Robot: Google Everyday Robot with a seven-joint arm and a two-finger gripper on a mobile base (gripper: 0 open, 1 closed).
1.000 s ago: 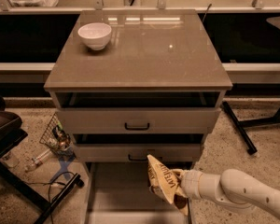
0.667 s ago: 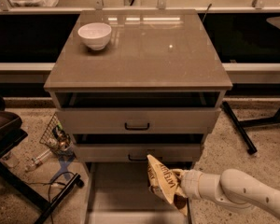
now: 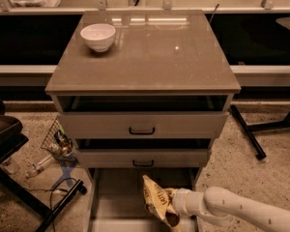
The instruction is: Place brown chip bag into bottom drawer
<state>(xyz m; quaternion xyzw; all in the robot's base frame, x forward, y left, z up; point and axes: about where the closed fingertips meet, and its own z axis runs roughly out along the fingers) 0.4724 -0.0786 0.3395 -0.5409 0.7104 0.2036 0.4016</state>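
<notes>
Speckled floor (image 3: 266, 173) at the near edge, and the bottom drawer (image 3: 111, 204) is pulled wide open over it. The white arm (image 3: 232, 209) reaches in from the right, and its gripper (image 3: 170, 205) is clamped on the chip bag (image 3: 156, 199). The bag is tilted over the drawer's right side (can't tell if it touches the drawer floor). Just behind, the middle drawer (image 3: 183, 157) and top drawer (image 3: 96, 124) both sit slightly out. A wire basket (image 3: 57, 140) is on the floor to the left. Further back, a white bowl (image 3: 98, 36) sits at the back left of the cabinet top (image 3: 154, 62).
</notes>
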